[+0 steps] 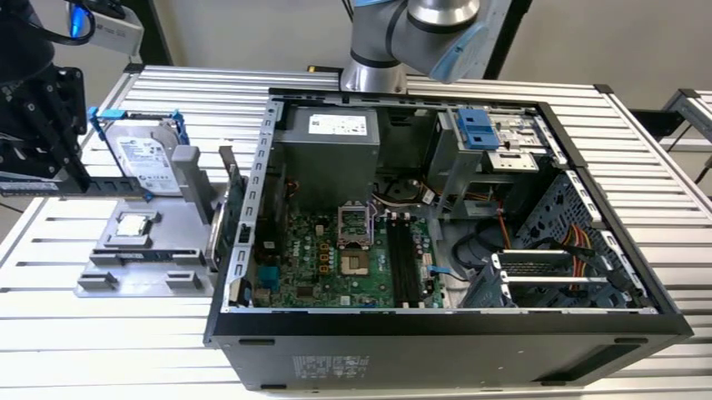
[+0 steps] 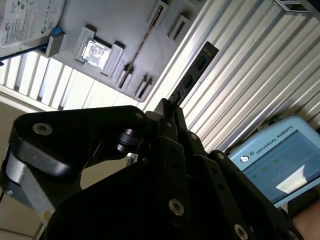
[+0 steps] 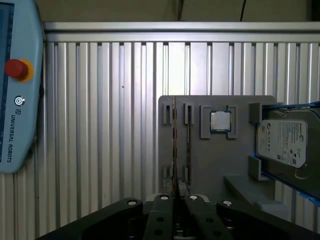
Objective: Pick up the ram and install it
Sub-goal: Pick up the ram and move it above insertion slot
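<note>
My gripper point(image 1: 53, 183) hangs at the exterior view's far left, above the slatted table and left of the grey fixture plate point(image 1: 139, 279). It is shut on the ram point(image 1: 117, 190), a long dark stick that juts out level toward the fixture. In the second wrist view the ram point(image 2: 194, 72) points away from the black fingers point(image 2: 170, 117) that clamp its middle. In the first wrist view the ram point(image 3: 174, 145) appears edge-on as a thin line rising from the gripper point(image 3: 175, 200). The open computer case point(image 1: 256, 208) holds the motherboard with its long black memory slots point(image 1: 403, 267).
The fixture plate carries a silver hard drive in a blue frame point(image 1: 150, 154), a small square processor point(image 1: 133, 225) and another thin board standing on edge point(image 1: 223, 208). A teach pendant point(image 3: 15, 90) is held up by a person, away from the fixture. The arm's base point(image 1: 373, 75) stands behind the case.
</note>
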